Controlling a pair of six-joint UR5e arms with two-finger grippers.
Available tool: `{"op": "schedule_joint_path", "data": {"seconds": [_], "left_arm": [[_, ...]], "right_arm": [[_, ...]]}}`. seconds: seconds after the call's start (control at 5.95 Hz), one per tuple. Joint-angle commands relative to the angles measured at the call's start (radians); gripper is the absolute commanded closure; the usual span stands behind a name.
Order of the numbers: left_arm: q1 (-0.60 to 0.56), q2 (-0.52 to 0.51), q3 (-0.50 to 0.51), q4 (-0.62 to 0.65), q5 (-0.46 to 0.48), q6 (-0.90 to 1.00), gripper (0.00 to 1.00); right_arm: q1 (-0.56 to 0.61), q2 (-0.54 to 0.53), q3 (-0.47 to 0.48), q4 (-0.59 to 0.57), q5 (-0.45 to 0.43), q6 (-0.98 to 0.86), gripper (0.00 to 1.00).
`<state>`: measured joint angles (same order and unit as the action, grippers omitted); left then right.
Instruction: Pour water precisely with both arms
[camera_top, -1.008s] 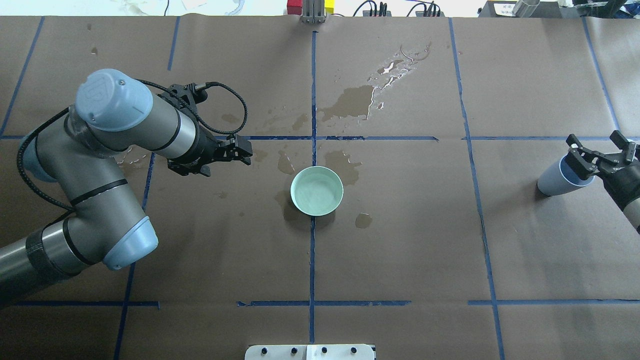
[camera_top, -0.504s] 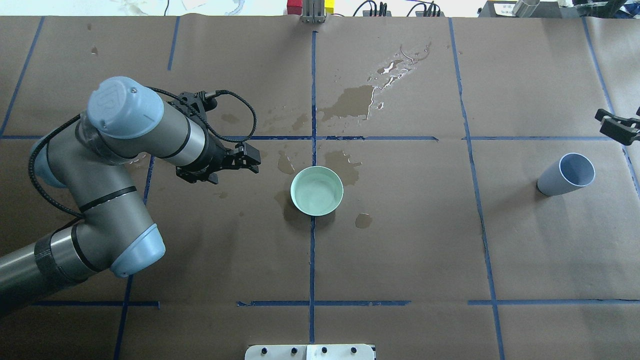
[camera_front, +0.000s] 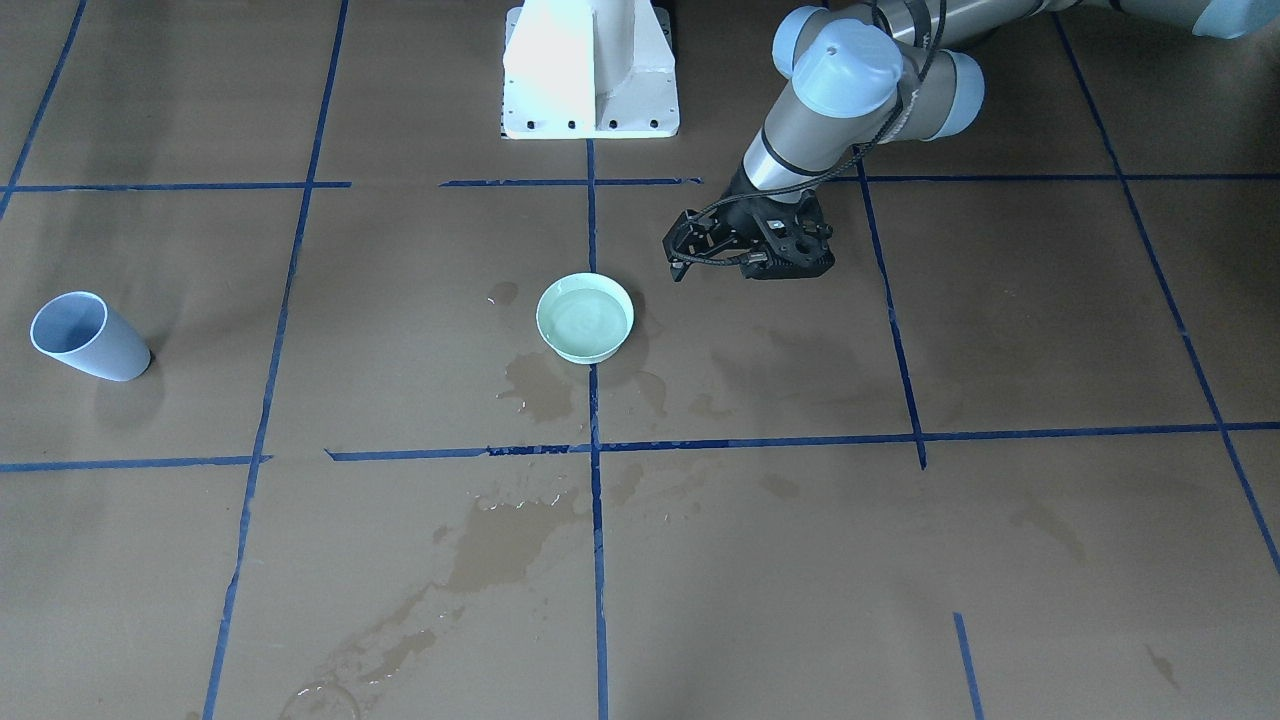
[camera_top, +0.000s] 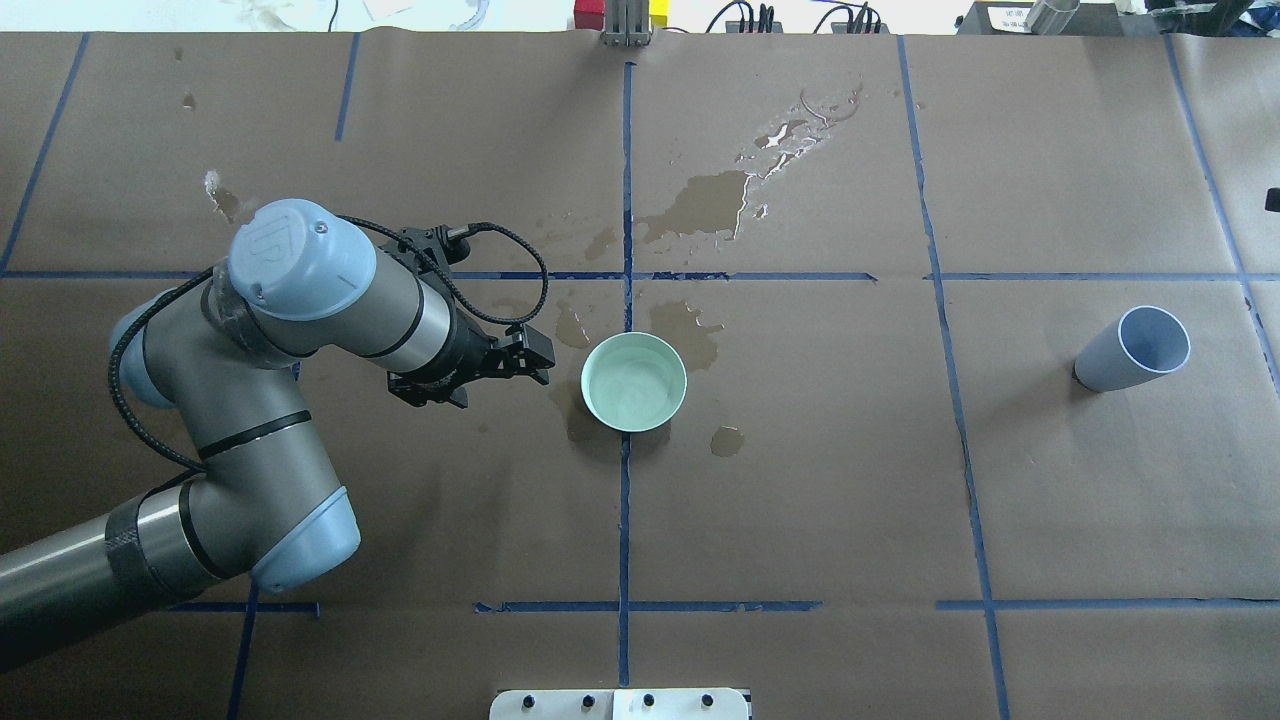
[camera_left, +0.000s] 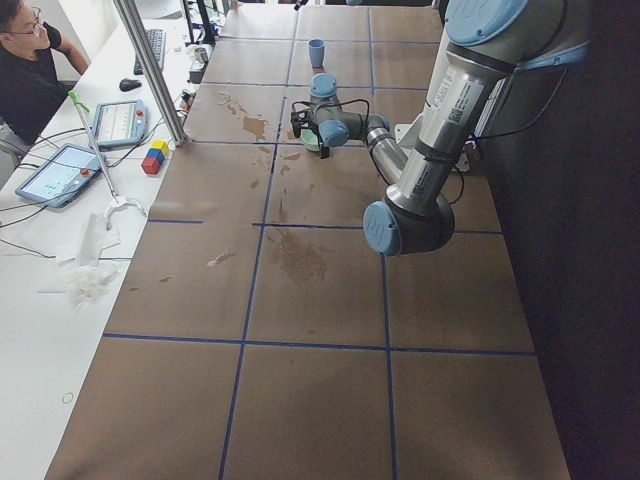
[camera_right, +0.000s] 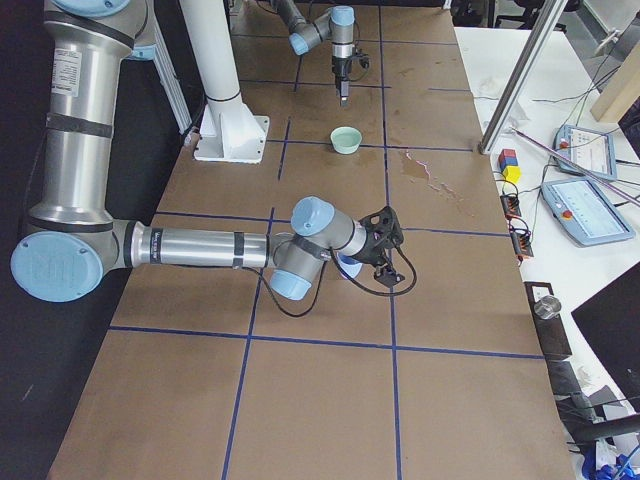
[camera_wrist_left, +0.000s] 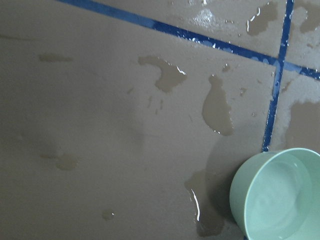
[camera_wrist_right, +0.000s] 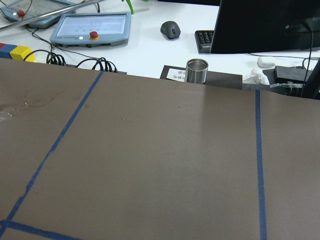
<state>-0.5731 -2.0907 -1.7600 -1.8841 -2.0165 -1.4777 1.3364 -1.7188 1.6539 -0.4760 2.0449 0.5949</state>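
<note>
Now, at this moment your left gripper (camera_top: 538, 360) hung low over the brown paper, just beside the pale green bowl (camera_top: 584, 386) and not touching it. Its fingers looked parted, with nothing between them. The bowl sat on the blue tape line along the middle of the table, and the water (camera_top: 636, 390) lay shallow inside it, tinted green by the walls. Seen from overhead, the bowl lay straight ahead of the fingertips, toward the table's centre, so the gap left to cover ran along the direction in which the gripper already pointed. The left wrist camera agreed: the bowl filled only its lower right corner, off to one side and not yet framed between the fingers.

A round bowl gave you no long axis to line up with, so I judged that the rim nearest the gripper was the natural place to pinch. The left arm was plainly the nearer one to it.

Your right gripper (camera_right: 385, 240) showed only from the side camera, close by the blue cup (camera_top: 1112, 366), and it was wide open. The cup stood upright, well apart from the bowl, on the right arm's side. Dark wet stains (camera_top: 705, 200) marked the paper around and beyond the bowl, so I would have expected a slick footing there and a bowl that slides when nudged.
</note>
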Motion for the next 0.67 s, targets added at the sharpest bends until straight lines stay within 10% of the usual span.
{"op": "schedule_joint_path", "data": {"seconds": [0.0,0.5], "left_arm": [[0.019,-0.025,0.028,-0.001,0.042,-0.01,0.0],[0.036,-0.031,0.036,0.0,0.054,-0.013,0.0]], "right_arm": [[0.096,0.011,0.004,-0.199,0.173,-0.145,0.0],[0.206,-0.033,-0.006,-0.445,0.468,-0.423,0.0]]}}
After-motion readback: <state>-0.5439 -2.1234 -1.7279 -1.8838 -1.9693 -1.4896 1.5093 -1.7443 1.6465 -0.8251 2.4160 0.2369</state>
